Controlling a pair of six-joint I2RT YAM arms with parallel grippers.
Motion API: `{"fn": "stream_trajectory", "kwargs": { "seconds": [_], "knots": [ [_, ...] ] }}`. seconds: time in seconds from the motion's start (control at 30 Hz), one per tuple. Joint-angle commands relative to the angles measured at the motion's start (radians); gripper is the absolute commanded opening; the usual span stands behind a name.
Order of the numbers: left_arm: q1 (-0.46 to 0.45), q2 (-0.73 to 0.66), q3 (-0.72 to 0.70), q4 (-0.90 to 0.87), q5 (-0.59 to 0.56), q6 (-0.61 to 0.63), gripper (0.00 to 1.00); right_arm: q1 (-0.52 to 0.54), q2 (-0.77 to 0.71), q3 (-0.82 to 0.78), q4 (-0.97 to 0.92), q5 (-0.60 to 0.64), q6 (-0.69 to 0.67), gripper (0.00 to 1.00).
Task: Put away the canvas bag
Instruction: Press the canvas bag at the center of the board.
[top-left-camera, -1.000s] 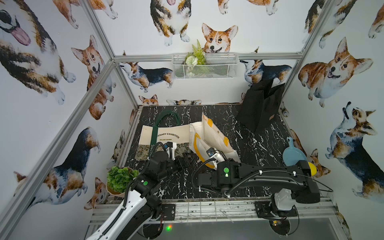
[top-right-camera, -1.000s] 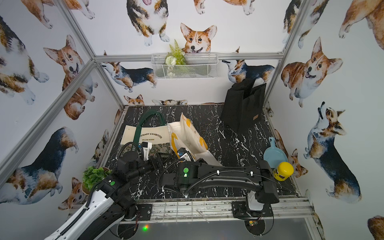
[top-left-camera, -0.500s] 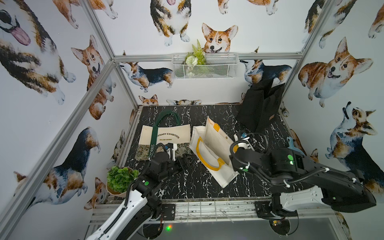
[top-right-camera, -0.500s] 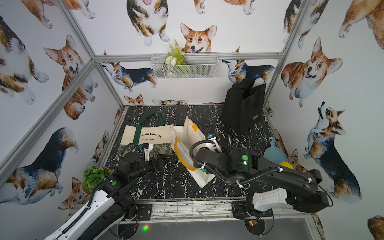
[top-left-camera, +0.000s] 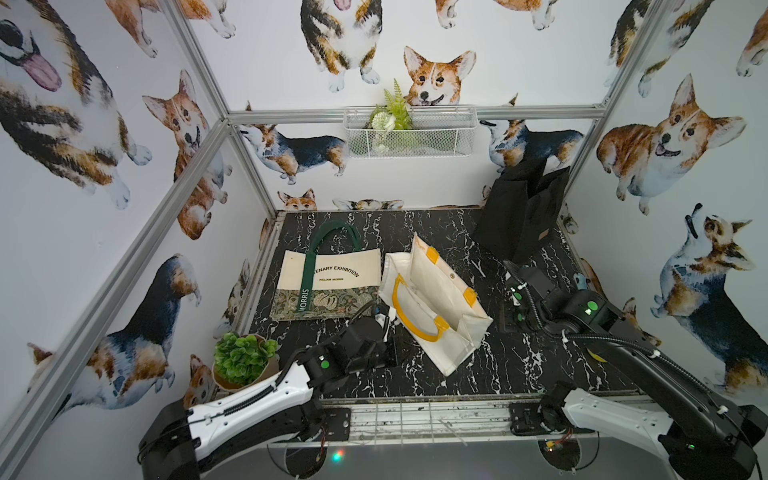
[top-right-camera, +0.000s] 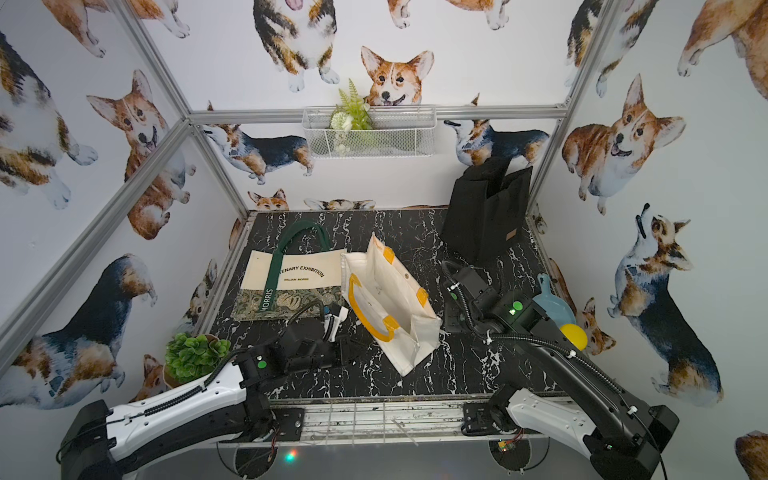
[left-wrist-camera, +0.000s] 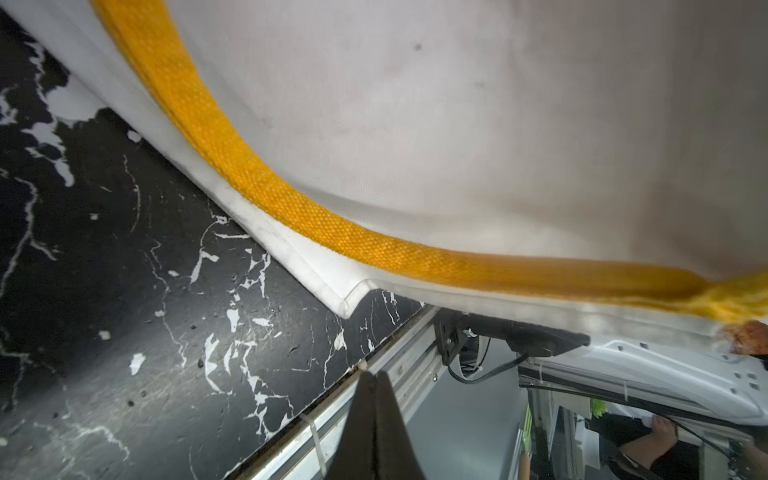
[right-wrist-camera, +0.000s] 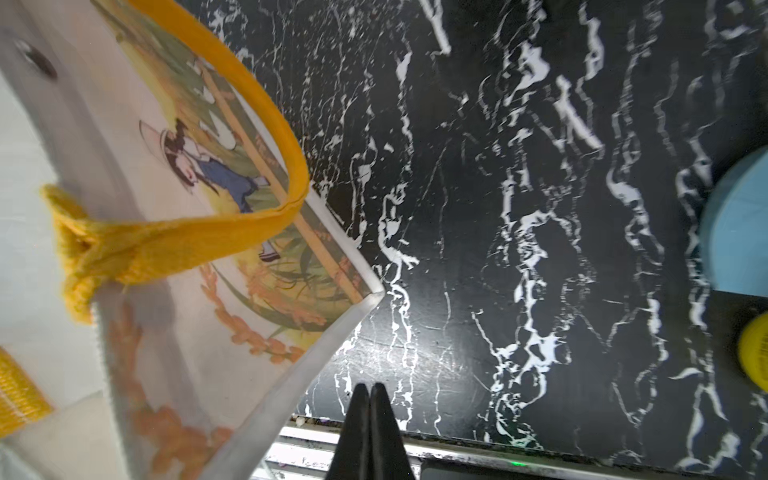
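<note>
A white canvas bag with yellow handles stands upright, mouth open, in the middle of the black marble table; it shows in both top views. My left gripper sits just left of the bag's front corner, shut and empty. In the left wrist view its fingertips are pressed together below the bag. My right gripper hovers to the right of the bag, also shut on nothing. The right wrist view shows its tips beside the bag's printed side.
A flat cream tote with green handles lies left of the white bag. A black bag stands at the back right. A potted plant is front left. A blue scoop and yellow ball sit by the right wall.
The right arm swung from across the front of the bag to its right side. Both grippers closed. The white bag slid slightly and stayed upright.
</note>
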Motion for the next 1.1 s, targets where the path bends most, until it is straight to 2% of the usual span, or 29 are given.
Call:
{"fn": "stream_trajectory", "kwargs": {
  "seconds": [0.0,0.17,0.4,0.7,1.07],
  "knots": [
    [-0.018,0.036,0.029,0.091,-0.04,-0.001,0.0,-0.002,0.027,-0.035,0.135,-0.112,-0.007,0.0],
    [-0.018,0.085,0.094,0.04,-0.089,0.059,0.0,-0.001,0.044,-0.075,0.228,-0.223,0.015,0.0],
    [0.0,0.207,0.136,0.06,-0.088,0.095,0.0,0.035,-0.029,-0.149,0.271,-0.248,0.08,0.0],
    [0.001,0.337,0.224,0.125,-0.02,0.102,0.0,0.235,0.013,-0.208,0.395,-0.165,0.18,0.0],
    [-0.011,0.421,0.297,0.176,0.041,0.091,0.0,0.316,0.053,-0.195,0.424,-0.109,0.21,0.0]
  ]
}}
